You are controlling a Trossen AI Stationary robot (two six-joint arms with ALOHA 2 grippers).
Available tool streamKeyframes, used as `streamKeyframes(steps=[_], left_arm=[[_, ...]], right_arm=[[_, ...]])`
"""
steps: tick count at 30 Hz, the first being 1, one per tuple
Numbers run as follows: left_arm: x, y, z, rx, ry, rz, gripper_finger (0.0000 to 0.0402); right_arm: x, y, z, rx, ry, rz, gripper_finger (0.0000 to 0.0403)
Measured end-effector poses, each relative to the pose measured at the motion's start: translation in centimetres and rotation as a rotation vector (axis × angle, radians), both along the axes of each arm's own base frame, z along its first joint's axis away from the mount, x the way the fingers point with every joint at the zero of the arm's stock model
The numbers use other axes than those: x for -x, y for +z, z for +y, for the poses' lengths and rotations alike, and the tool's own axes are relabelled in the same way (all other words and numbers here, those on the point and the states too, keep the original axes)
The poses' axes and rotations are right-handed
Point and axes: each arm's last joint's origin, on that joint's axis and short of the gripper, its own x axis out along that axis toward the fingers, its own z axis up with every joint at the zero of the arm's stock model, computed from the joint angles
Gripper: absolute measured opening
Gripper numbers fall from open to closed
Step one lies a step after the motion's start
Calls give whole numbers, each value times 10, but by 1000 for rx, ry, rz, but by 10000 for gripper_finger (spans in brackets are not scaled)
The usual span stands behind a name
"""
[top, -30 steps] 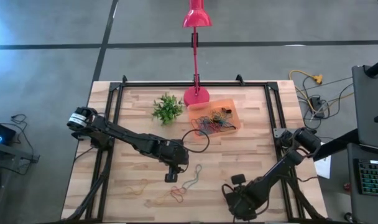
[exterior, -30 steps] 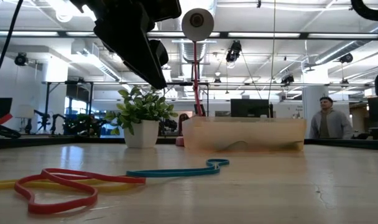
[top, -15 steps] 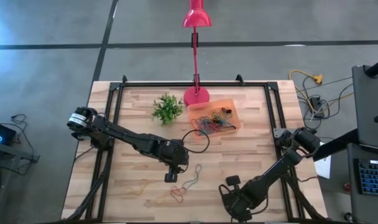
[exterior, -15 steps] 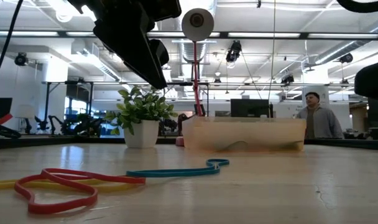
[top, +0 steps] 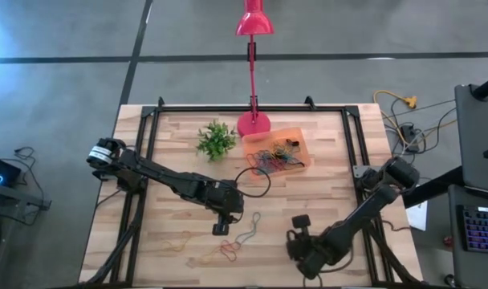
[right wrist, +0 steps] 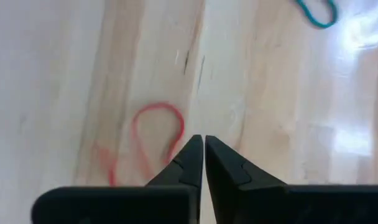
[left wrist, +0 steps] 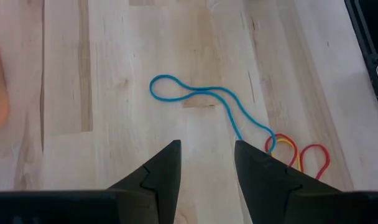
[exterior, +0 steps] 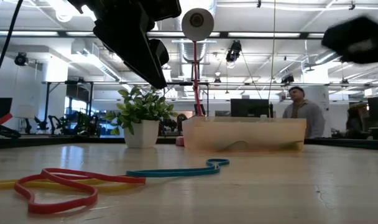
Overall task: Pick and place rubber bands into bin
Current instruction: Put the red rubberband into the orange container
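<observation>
Right gripper [top: 298, 221] now higher

Pale matt wood-plank table [top: 324, 193], translucent orange plastic bin [top: 296, 132], thin rubber bands [left wrist: 220, 109]

Red band [right wrist: 153, 140] blurred — lower end hidden behind right hand [right wrist: 203, 152].

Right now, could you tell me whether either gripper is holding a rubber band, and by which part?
Nothing is held. The left gripper hangs open above the blue band; the right gripper is shut and empty.
</observation>
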Motion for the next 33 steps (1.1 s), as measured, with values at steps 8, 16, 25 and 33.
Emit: streamKeyframes(steps=[8, 16, 25, 33], left_arm=[[0, 0, 0, 0, 0, 0, 134], [0, 0, 0, -1, 0, 0, 134], [-1, 1, 0, 1, 3, -15, 134], [-1, 1, 0, 1, 2, -17, 134]], right_arm=[[6, 15, -4, 7, -26, -28, 8], [20, -2, -1, -155, -114, 131, 8], [29, -21, -6, -204, -210, 132, 67], [32, -30, -8, -251, -240, 130, 137]])
